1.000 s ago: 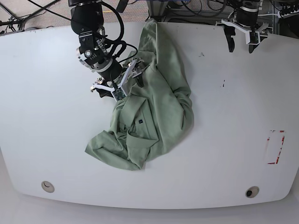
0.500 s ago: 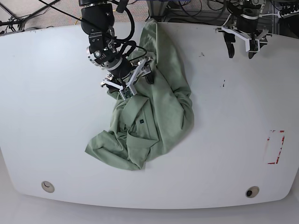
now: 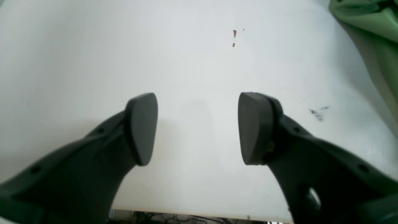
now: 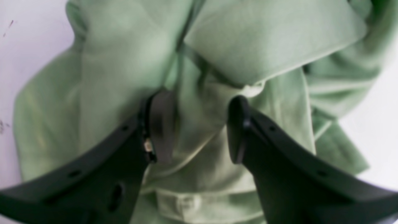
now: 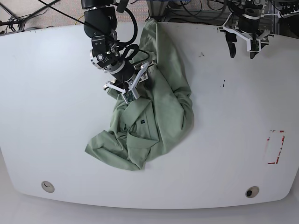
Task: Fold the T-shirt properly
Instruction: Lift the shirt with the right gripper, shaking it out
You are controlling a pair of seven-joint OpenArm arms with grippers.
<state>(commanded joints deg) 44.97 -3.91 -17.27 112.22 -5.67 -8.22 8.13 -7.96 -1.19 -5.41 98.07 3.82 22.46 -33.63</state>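
Currently lying crumpled on the white table (image 5: 56, 116): the T-shirt (image 5: 161, 107), pale green, bunched left of centre in the base view, with one long part stretching up to the table's far edge and a rumpled lobe at the lower left. Showing a small dark label (image 5: 141, 122) near the middle of the heap, beside a folded collar.

Hovering over the upper part of the T-shirt (image 4: 217, 46): the right gripper (image 5: 127, 85), jaws spread apart, with folds of green cloth visible between the fingers (image 4: 160, 124) in the right wrist view. Closing on the cloth; contact between fingertips and cloth cannot be judged, the wrist view being blurred.

Hanging above the far right corner of the table, well apart from the shirt: the left gripper (image 5: 243, 46), jaws wide apart and holding nothing. Showing only bare tabletop (image 3: 186, 62) between its pads (image 3: 141, 127) in the left wrist view, with a few small dark marks (image 3: 317, 112) and a reddish speck (image 3: 234, 33) on the surface, and an edge of the shirt (image 3: 373, 37) in the upper right corner.

Marking the table's right side in the base view: a red-outlined rectangle (image 5: 275, 147).
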